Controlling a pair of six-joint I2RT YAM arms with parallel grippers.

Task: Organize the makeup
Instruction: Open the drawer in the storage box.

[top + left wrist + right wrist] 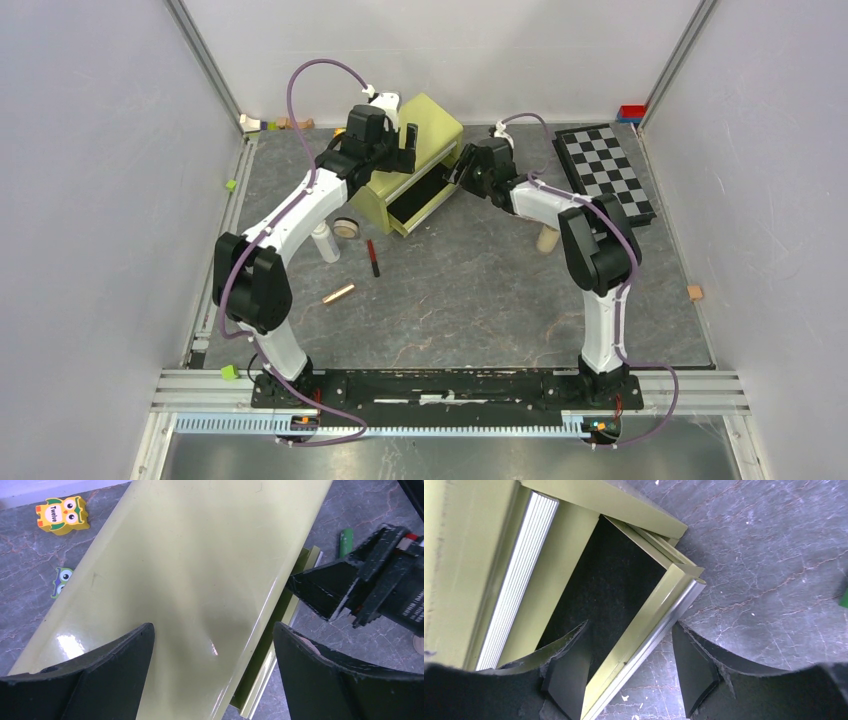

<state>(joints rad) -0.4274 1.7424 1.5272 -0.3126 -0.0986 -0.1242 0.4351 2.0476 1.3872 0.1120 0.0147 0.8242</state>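
Left claw (212, 630): jaws spread wide and holding nothing, hanging just above the glossy lid of an olive-green box (200, 555).
Right claw (630, 627): jaws apart, gripping nothing. The front wall of the box's drawer (659, 615) runs between its two fingers.
Drawer: pulled out of the box toward the right claw. Only its black lining shows inside.
Makeup by the left claw: all of it lies on the table outside the box, behind the claw and toward the arm bases. A white bottle (324, 241) stands just beside a round tan compact (346, 228). A red-black pencil (373, 257) lies near them, and a rose-gold tube (339, 293) lies farther back.
Makeup by the right claw: a green stick (346, 541) lies on the table just past the claw.
Surface: a grey marbled table (470, 290). A black-and-white chequered board (603, 170) lies out to the right claw's right. Two owl toys (62, 514) lie off to the left claw's left.
Room: plain white walls (90, 150) close in on three sides.
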